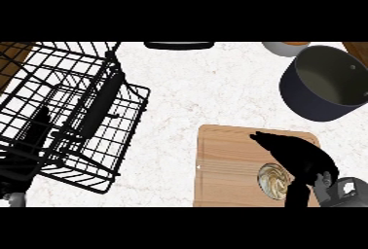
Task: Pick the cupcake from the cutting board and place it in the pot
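Note:
The cupcake (272, 180) shows as a round swirl of pale frosting on the wooden cutting board (226, 165), near the board's lower right. My right hand (298, 153) hangs right over it, fingers bent around its upper and right sides, thumb (296, 194) low beside it; part of the cupcake is hidden by the hand. The dark pot (327, 82) stands at the upper right, apart from the board, its pale inside showing nothing in it. My left hand shows at the left, by the wire rack.
A large black wire rack (64, 112) fills the left side of the counter. A dark flat object (179, 44) lies at the top edge, and a pale bowl (285, 47) sits beside the pot. White counter lies between rack and board.

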Robot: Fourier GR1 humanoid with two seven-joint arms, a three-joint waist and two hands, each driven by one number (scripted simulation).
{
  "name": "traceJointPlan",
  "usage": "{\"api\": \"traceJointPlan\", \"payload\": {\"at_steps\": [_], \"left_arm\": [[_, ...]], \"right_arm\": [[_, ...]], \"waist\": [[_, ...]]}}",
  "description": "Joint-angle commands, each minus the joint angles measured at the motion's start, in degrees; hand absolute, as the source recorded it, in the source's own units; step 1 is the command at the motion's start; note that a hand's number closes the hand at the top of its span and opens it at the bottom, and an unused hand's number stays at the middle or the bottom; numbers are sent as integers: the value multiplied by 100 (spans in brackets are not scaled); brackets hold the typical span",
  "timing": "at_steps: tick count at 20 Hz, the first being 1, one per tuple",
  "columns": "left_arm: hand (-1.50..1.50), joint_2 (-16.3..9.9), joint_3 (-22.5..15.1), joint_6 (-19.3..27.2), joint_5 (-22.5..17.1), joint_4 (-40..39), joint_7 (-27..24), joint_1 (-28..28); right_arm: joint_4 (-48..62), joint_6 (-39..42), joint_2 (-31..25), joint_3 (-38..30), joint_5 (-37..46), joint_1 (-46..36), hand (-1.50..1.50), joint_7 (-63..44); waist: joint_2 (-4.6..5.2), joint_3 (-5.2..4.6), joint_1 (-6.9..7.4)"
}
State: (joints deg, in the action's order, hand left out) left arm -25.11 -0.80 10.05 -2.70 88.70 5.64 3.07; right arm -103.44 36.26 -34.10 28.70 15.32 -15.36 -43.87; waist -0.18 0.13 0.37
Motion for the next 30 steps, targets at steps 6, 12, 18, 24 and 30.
{"api": "traceJointPlan", "payload": {"at_steps": [6,12,18,24,30], "left_arm": [[0,342,125,-192,299,-34,77,-32],[0,284,458,-496,353,-94,253,-271],[0,476,649,-621,501,-351,134,-442],[0,533,763,-801,508,-168,-110,53],[0,938,551,-585,858,-113,179,-229]], "right_arm": [[598,499,673,-184,744,-72,-150,59],[650,342,1081,-191,1412,292,-150,266],[1117,461,1060,-426,1928,401,-150,1002],[1018,307,1021,-180,2395,580,150,1720],[1264,566,1117,-674,2459,265,150,2121]], "waist": [[19,-13,-13],[15,-13,-33],[18,-13,-37],[15,-13,-26],[18,-13,-30]]}}
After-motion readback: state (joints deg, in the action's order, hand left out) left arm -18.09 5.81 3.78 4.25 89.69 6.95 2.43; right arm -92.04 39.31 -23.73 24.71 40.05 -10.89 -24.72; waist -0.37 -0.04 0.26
